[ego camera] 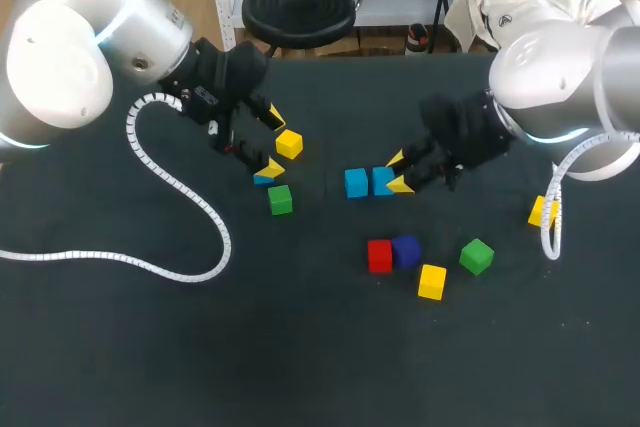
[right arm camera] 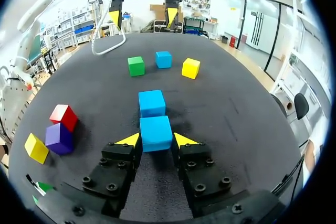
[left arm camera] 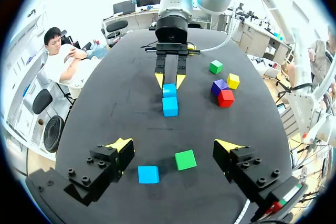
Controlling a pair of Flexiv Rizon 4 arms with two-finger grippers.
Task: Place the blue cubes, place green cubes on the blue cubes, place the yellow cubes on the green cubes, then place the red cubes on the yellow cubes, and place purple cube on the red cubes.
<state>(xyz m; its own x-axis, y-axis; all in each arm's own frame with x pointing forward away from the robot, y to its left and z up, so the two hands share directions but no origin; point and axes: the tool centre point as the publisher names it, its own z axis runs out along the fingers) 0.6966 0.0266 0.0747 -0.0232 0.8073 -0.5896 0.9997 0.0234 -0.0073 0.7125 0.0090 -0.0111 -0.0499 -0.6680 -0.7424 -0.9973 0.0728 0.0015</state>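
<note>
Nothing legible is picked up in any view: no text, label, number or sign can be read.

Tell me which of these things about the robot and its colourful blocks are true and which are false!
1. The right gripper is shut on a blue cube. True.
2. The purple cube sits on top of the red cube. False: it rests on the table beside the red cube, touching it.
3. The left gripper is open. True.
4. The left gripper holds a yellow cube. False: it holds nothing; a loose blue cube lies between its open fingers.
5. A green cube is stacked on a blue one. False: the near green cube and the far green cube both lie on the table.
</note>
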